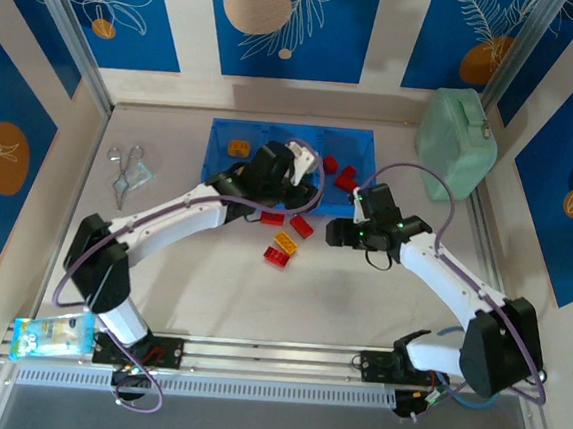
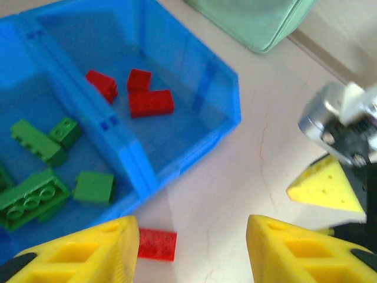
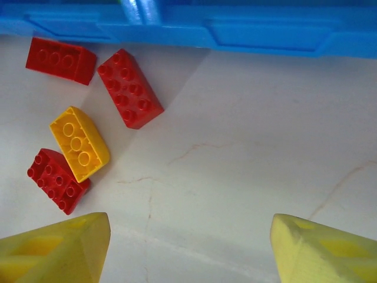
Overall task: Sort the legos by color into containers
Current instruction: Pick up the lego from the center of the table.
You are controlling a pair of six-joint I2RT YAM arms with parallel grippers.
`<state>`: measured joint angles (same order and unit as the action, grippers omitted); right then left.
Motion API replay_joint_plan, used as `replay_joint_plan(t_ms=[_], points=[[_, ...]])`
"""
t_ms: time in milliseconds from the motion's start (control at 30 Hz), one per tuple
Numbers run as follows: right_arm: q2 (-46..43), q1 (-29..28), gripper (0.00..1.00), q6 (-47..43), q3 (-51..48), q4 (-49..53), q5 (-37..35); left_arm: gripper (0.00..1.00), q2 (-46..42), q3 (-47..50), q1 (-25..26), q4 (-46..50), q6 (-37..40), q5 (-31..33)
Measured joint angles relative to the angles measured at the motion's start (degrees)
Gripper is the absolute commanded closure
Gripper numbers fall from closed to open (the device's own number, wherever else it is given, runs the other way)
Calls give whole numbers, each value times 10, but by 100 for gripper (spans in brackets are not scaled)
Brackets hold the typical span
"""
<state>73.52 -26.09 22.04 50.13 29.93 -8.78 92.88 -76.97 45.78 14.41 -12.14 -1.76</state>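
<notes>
Legos: the left wrist view gave three red bricks (image 2: pixel 151 101) in the end compartment of the tray (image 2: pixel 232 112) and green bricks (image 2: pixel 35 141) in the next. From above, the left arm (image 1: pixel 186 211) hid the green ones. The top view gave an orange brick (image 1: pixel 238 148) in the left compartment. Loose bricks (image 3: pixel 129 88) lay on the table (image 3: pixel 253 147) just before the tray: three red, one yellow brick (image 3: pixel 79 143).

Left gripper (image 2: pixel 191 250): fingers apart, empty, by the tray's near wall. Right gripper (image 3: pixel 188 250): fingers wide apart, empty, over bare table beside the loose bricks.

Packet (image 1: pixel 53 335), near left: print unreadable. Mint case (image 1: pixel 455 144): cut off in the left wrist view.
</notes>
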Motion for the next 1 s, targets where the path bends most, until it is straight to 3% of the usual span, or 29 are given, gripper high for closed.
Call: replay_joint_plan(t_ms=[433,1000], points=[[202,-79,32,-26,142,9,-47,48,-135,274,0,-36,-64,64],[367,-114,38,-45,258,44,-90,49,-226,450,0,-78,-151,85]])
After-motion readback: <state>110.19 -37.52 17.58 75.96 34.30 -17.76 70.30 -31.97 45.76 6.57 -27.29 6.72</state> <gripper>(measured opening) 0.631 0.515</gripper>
